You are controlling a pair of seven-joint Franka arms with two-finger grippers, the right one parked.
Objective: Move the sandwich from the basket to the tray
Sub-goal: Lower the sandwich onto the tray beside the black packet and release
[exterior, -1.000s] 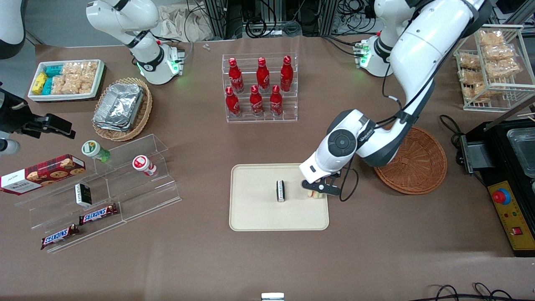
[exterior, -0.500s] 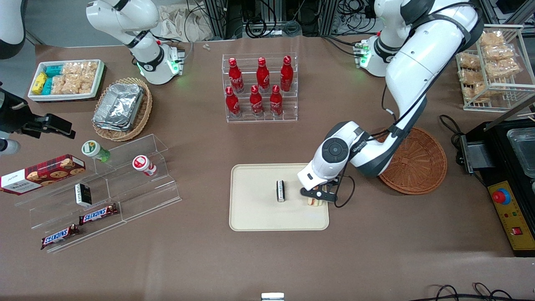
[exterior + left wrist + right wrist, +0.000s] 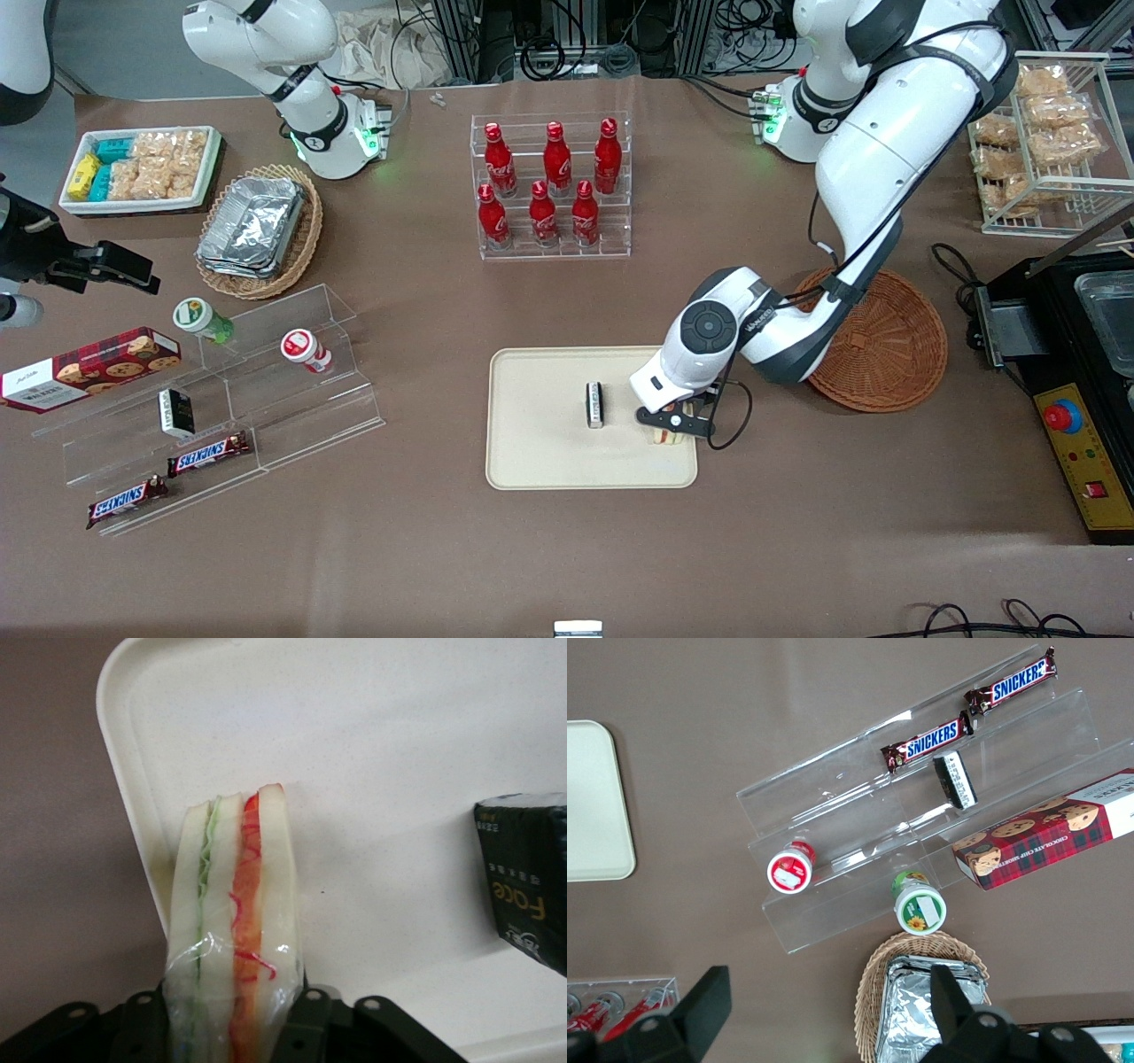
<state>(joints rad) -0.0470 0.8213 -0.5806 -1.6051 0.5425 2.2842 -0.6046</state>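
Cream-beige flat rectangular tray (image 3: 549, 456): carries the sandwich at its 3 o'clock edge.
Sandwich (image 3: 235, 930): white-bread triangular wedge, lowered since a second ago.
Gripper (image 3: 673, 424): fingers clamp it; release looks next.
Reddish-brown round wicker basket (image 3: 886, 350): empty.

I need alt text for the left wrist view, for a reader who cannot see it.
The gripper holds the wrapped sandwich upright, shut on it, over the cream tray near its rim. A dark green box stands on the tray beside it.

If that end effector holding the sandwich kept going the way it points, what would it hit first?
Probably the tray: the end effector, shut on the sandwich, points down at it. The gap is unclear.
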